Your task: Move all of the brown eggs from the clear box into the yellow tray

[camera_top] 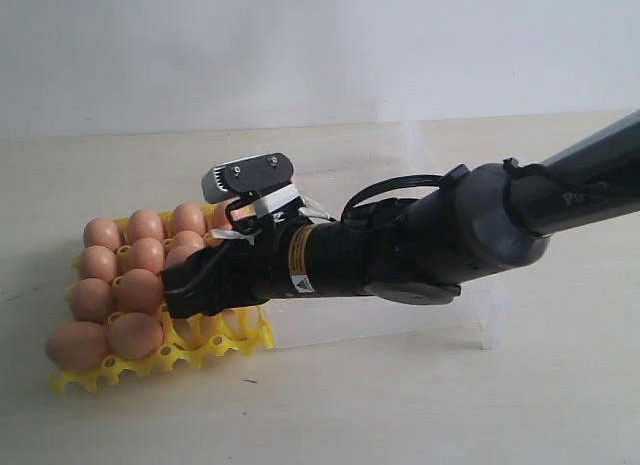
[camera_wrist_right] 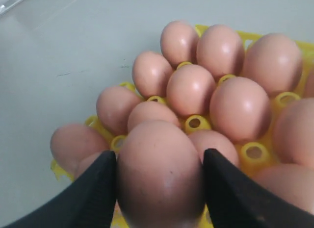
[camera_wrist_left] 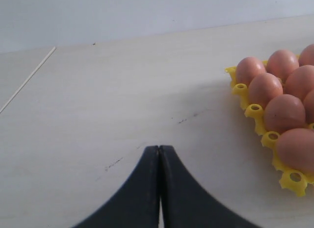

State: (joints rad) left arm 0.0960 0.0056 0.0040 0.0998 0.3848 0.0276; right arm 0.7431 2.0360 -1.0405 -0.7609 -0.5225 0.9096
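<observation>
– Right gripper is clamped on one of the brown eggs, a black finger on either flank, above the yellow tray. Why take it side-on?

– My guess is that pinching the flanks leaves the lower end of the held egg free to settle into a cup. The fingers can then come down between neighbours rather than onto them.

– And the arm lying low, coming in from 3 o'clock in the exterior view?

– It reaches across the clear box, which sits just beside the tray at its 3 o'clock. I'd judge that the shortest path from box to tray.

– Anything left in the box?

– No eggs in the parts I can see, but the arm hides its middle.

– How much room is there at the tray?

– It's tight. Seated eggs crowd the tray from 9 round to 12 o'clock, close to the gripper. Bare cups show along the near edge toward 5 o'clock, under the wrist, and that is the open room. If the fingers spread wide on release, they could nudge a neighbour.

– Is the held egg seated yet?

– I can't tell, because its underside is hidden.

– Left gripper?

– Its fingers are pressed together on nothing, over bare table, with a tray corner near. It is probably parked there to keep clear.
</observation>
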